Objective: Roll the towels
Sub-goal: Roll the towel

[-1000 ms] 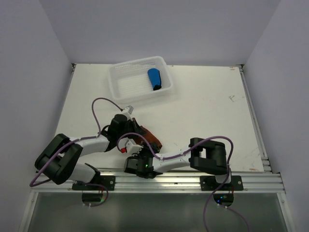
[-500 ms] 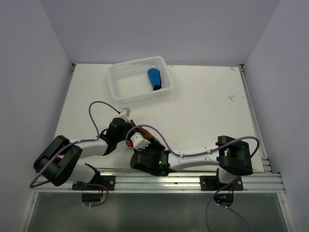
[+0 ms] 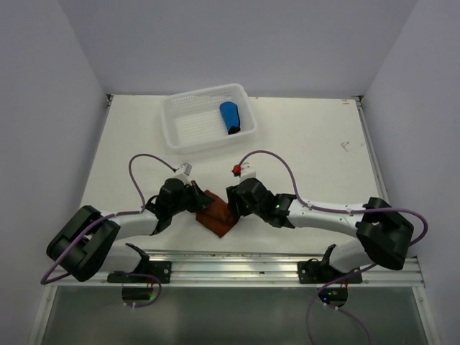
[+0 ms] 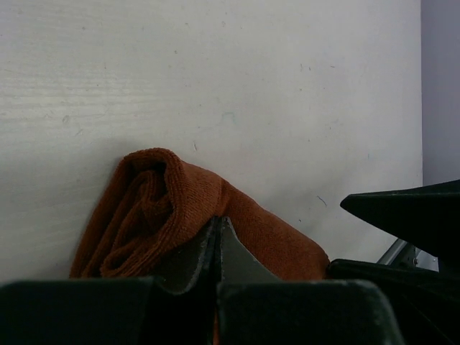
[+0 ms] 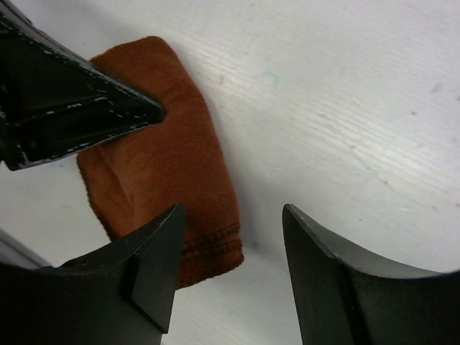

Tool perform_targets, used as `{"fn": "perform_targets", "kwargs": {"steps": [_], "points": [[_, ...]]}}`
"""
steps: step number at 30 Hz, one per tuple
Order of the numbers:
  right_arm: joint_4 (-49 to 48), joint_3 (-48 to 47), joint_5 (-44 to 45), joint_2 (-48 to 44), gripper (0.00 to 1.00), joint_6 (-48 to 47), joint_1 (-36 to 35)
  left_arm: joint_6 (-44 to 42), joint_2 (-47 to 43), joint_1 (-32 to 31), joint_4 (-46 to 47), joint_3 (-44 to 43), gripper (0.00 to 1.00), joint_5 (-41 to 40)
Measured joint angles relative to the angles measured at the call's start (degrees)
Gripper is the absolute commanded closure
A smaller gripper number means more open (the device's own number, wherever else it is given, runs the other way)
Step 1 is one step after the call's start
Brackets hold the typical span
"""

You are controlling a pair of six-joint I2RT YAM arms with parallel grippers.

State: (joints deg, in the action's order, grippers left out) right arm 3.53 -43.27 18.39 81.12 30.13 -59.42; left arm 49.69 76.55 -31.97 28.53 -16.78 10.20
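- at the left you see the left gripper [image 3: 195, 200] low over the near part of the table [image 3: 309, 151], with its jaws clenched together.
- in the left wrist view its fingertips [image 4: 218, 241] press on the rust-brown towel [image 4: 180, 208]. you cannot tell if any cloth is caught between them.
- the rust-brown towel [image 3: 215, 218] lies on the table between the two grippers, near the front edge. it is a loosely rolled bundle, and one end shows curled layers.
- further back, the white basket [image 3: 167, 115] stands on the far part of the table, well apart from the grippers.
- the blue towel [image 3: 230, 116] lies rolled inside the basket, in its right part.
- to the right of the rust-brown towel, the right gripper [image 3: 233, 203] is released, with its jaws wide apart.
- in the right wrist view one finger of the right gripper [image 5: 231, 215] is over the edge of the rust-brown towel [image 5: 172, 158] and the other is over bare table. the gripper holds nothing.
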Motion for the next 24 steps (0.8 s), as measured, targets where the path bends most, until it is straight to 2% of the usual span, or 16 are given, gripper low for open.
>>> {"fn": "perform_targets", "kwargs": {"steps": [4, 8, 12, 14, 15, 17, 19, 21, 24], "points": [[-3.26, -0.2, -8.66, 2.8, 0.39, 1.44, 2.14, 0.37, -1.01, 0.0, 0.15, 0.9, 1.0, -0.24], [-5.57, -0.22, -13.7, 6.8, 0.4, 2.67, 3.28, 0.42, -1.46, 0.0, 0.15, 1.29, 1.0, -0.39], [-8.04, -0.13, -16.76, 9.55, 0.47, 3.98, 3.61, 0.52, -1.57, 0.0, 0.17, 1.44, 1.0, -0.42], [-9.64, 0.35, -18.14, 10.14, 0.54, 4.46, 3.61, 0.52, -1.73, 0.0, 0.15, 1.6, 1.0, -0.42], [-10.38, 0.63, -18.64, 10.25, 0.61, 4.76, 3.61, 0.52, -1.9, 0.0, 0.11, 1.66, 1.0, -0.44], [-11.69, 1.14, -19.71, 10.38, 0.64, 5.14, 3.61, 0.52, -2.29, 0.0, -0.31, 1.68, 1.0, -0.59], [-12.79, 1.66, -20.87, 10.38, 0.64, 5.03, 3.63, 0.5, -2.75, -0.02, -0.9, 1.68, 1.0, -0.85], [-14.01, 2.25, -22.12, 10.36, 0.56, 4.31, 3.67, 0.46, -3.1, -0.07, -1.55, 1.68, 1.0, -1.16], [-15.34, 3.39, -23.85, 10.19, 0.52, 2.49, 3.69, 0.26, -3.45, -0.07, -2.51, 1.51, 1.0, -1.53]]}}
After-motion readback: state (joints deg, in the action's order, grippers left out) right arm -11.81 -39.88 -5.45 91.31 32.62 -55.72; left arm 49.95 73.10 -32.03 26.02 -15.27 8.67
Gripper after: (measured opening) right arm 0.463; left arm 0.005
